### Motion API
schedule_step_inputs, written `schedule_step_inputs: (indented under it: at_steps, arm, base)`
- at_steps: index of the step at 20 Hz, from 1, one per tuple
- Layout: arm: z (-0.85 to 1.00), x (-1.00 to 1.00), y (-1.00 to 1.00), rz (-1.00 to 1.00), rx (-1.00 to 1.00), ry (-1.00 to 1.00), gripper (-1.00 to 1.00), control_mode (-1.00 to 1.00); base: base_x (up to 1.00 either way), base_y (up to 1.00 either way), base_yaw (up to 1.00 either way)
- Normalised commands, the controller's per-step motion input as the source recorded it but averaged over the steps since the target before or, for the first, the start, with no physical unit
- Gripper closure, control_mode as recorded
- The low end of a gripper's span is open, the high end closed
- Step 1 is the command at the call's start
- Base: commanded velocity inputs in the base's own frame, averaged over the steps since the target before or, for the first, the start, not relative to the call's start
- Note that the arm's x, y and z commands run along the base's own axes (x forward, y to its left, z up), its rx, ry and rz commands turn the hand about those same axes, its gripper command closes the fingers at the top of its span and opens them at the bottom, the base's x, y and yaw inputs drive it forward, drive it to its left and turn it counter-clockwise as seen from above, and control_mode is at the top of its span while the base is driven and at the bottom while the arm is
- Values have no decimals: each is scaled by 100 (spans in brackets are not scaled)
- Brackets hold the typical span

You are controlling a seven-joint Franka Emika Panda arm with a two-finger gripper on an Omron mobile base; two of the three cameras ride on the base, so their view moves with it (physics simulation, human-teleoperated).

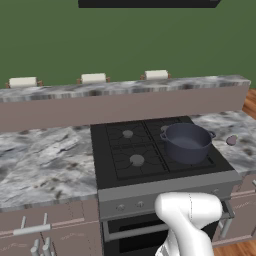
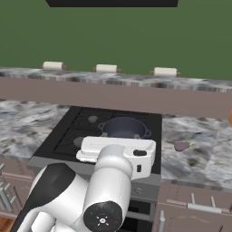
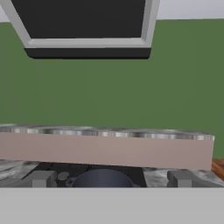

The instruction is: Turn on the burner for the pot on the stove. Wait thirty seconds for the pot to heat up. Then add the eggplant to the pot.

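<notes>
The dark blue-grey pot stands on the right front burner of the black stove. Small knobs line the stove's grey front panel. The purple eggplant lies on the marble counter to the right of the stove. My gripper is open and holds nothing; its two fingertips stand wide apart. It hangs in front of the stove's front edge, higher than the pot and pointing at the back wall. In the base views the white hand hides the fingers.
A raised marble-topped ledge runs behind the stove, with three pale rolls on it. A dark range hood hangs above. Marble counter stretches left of the stove, with drawers below.
</notes>
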Motion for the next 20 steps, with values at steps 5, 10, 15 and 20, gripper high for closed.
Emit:
schedule_step_inputs:
  at_steps: [5, 10, 15, 20]
  arm:
    - [0, 0, 0, 0, 0, 0, -100, -100]
    - [0, 0, 0, 0, 0, 0, -100, -100]
    - [0, 0, 0, 0, 0, 0, -100, -100]
    - [0, 0, 0, 0, 0, 0, -100, -100]
  base:
    - [0, 0, 0]
    - [0, 0, 0]
    - [0, 0, 0]
    - [0, 0, 0]
